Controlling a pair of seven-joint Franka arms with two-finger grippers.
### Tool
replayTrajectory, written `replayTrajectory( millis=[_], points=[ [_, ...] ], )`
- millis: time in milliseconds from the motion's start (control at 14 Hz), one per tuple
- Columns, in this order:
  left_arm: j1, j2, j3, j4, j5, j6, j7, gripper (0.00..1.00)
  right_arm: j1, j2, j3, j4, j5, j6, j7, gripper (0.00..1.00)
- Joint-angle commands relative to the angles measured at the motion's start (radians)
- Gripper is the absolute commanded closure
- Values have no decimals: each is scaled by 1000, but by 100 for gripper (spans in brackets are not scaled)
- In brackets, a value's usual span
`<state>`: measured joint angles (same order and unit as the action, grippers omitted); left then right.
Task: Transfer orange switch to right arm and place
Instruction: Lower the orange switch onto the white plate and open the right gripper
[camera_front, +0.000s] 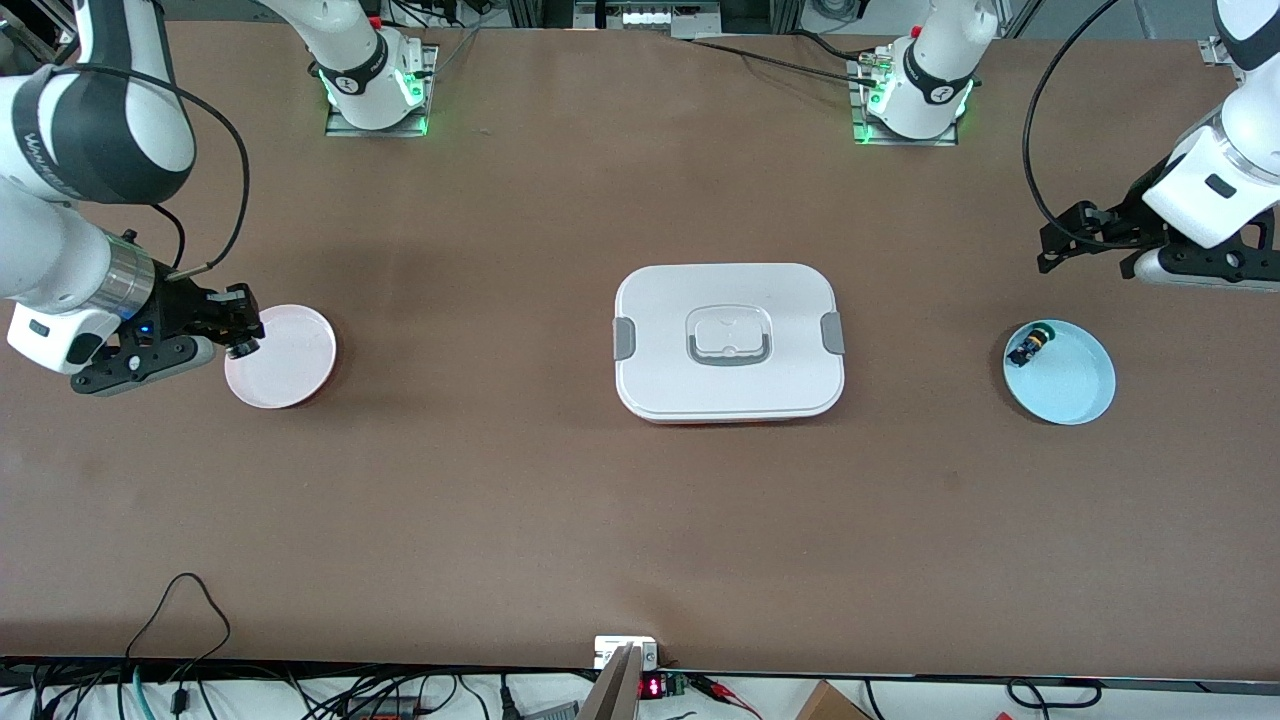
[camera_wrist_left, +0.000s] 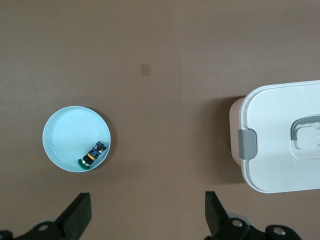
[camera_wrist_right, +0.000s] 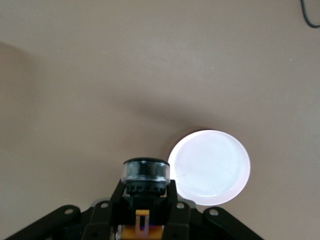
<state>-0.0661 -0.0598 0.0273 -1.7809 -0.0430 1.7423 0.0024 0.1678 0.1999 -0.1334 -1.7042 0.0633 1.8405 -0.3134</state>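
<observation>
Round-capped black switch (camera_wrist_right: 145, 182) in right jaws, beside glossy pink plate (camera_wrist_right: 210, 167).

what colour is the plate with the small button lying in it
Light blue plate, holding the button; clearest in the left wrist view.

My right arm reaches out from its base toward its own end of the table, silver wrist ring showing, forearm roughly level. Its right gripper (camera_front: 238, 335) points almost straight down, fingers (camera_wrist_right: 172, 200) clamped on a switch (camera_wrist_right: 145, 176) whose cap sticks out past the tips. My left arm bends in from its end of the table and waits. Its left gripper (camera_front: 1062, 240) hangs up in the air, fingers (camera_wrist_left: 78, 216) spread wide with nothing between them.
</observation>
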Motion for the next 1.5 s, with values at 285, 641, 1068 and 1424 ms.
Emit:
replayTrajectory(
  millis=[285, 641, 1068, 1424],
  points=[
    [-12, 15, -1, 44, 20, -30, -15, 0, -39, -42, -3, -236, -68, 254, -24, 100],
    [-12, 41, -4, 72, 38, -30, -13, 0, -79, 67, -3, -325, -68, 468, -36, 100],
    [-11, 41, -33, 74, 37, -33, -15, 0, -99, 231, -3, -339, -51, 648, -29, 100],
    [-8, 43, -35, 74, 37, -32, -15, 0, -116, 247, -5, -394, -49, 652, -32, 100]
  ],
)
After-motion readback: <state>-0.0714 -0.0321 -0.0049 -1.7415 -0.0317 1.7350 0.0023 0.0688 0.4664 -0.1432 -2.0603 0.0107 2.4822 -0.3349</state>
